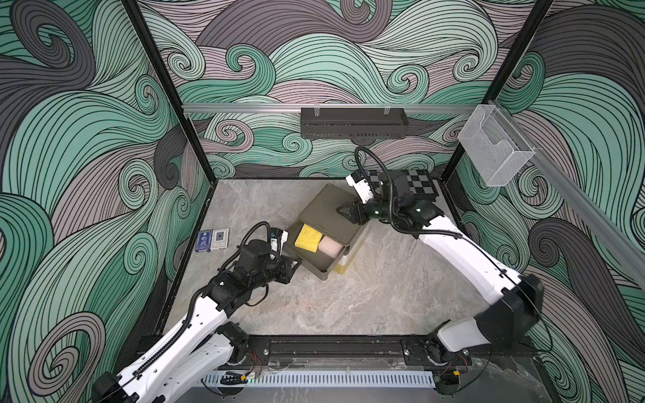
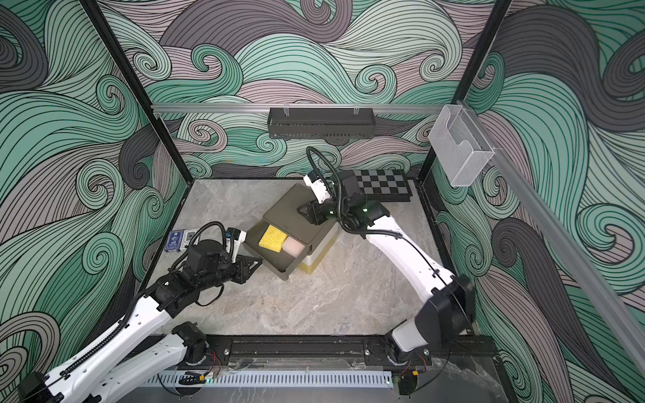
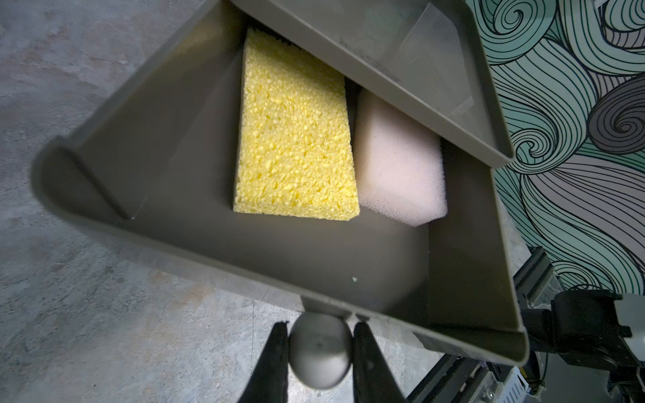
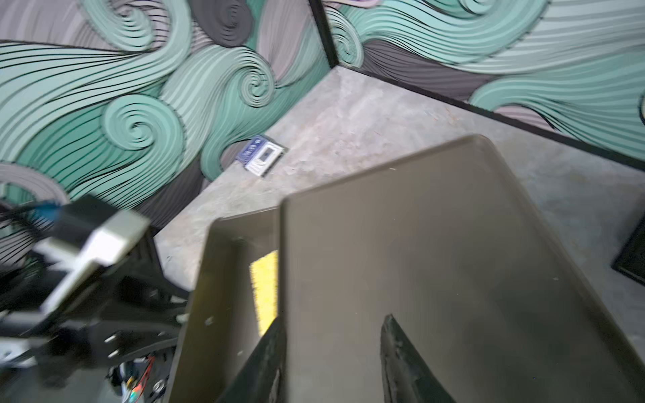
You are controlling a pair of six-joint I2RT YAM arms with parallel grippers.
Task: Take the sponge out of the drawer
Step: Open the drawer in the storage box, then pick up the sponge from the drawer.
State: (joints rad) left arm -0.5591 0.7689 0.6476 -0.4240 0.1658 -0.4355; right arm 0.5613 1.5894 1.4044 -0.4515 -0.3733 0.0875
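The grey drawer (image 1: 316, 270) stands pulled out of its low cabinet (image 1: 328, 209) at mid-table. In it lie a yellow sponge (image 1: 309, 238) (image 3: 296, 139) and, beside it, a pale pink sponge (image 1: 331, 247) (image 3: 398, 164); both are partly tucked under the cabinet top. My left gripper (image 1: 296, 262) (image 3: 319, 335) is shut on the drawer's round grey knob (image 3: 319, 350). My right gripper (image 1: 340, 210) (image 4: 335, 321) hovers over the cabinet top (image 4: 436, 244), open with nothing between its fingers. A strip of the yellow sponge (image 4: 266, 286) shows past one finger.
Two small card boxes (image 1: 212, 240) lie by the left wall. A checkerboard (image 1: 420, 185) sits at the back right, behind the right arm. A black rack (image 1: 353, 122) hangs on the back wall and a clear holder (image 1: 494, 146) on the right rail.
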